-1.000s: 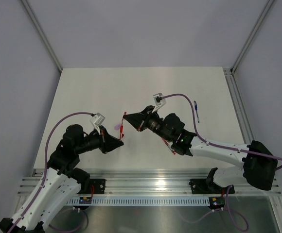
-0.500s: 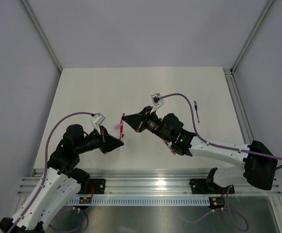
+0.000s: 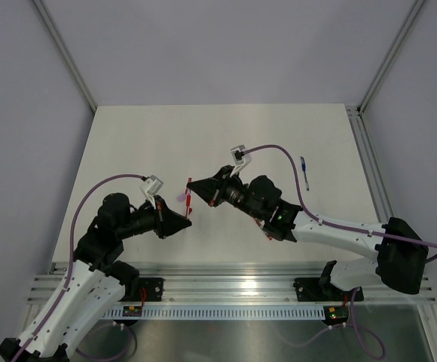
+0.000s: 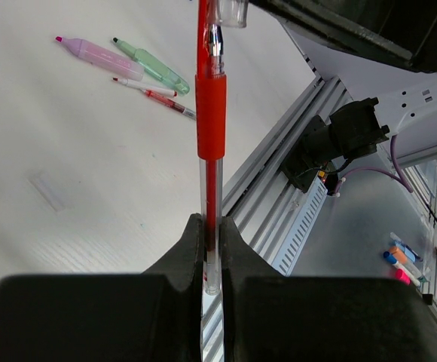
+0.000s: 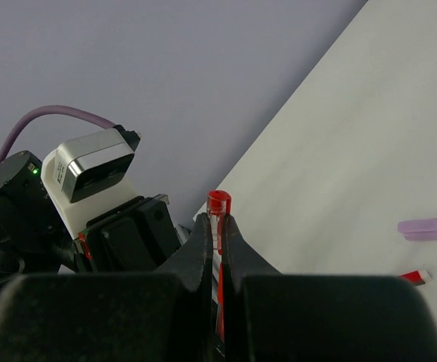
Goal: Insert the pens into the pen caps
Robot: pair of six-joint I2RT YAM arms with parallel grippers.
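My left gripper [image 4: 208, 226] is shut on the lower barrel of a red pen [image 4: 210, 113], which points away from it. The pen's tip meets the clear mouth of a red cap [image 5: 218, 202]. My right gripper [image 5: 218, 222] is shut on that cap. In the top view the left gripper [image 3: 186, 217], the red pen [image 3: 189, 198] and the right gripper [image 3: 191, 183] line up above mid-table. A pink cap [image 5: 422, 228] lies on the table, also seen from above [image 3: 181, 197]. A pink pen [image 4: 102, 58], a pale green pen [image 4: 152, 66] and a thin red pen [image 4: 158, 94] lie together.
A blue pen [image 3: 304, 172] lies at the right of the white table [image 3: 143, 143]. A clear cap [image 4: 50, 192] lies on the table near the left gripper. An aluminium rail [image 3: 233, 286] runs along the near edge. Grey walls stand on three sides.
The right gripper has moved slightly left with the red cap, closing on the pen tip. The left arm holds still.
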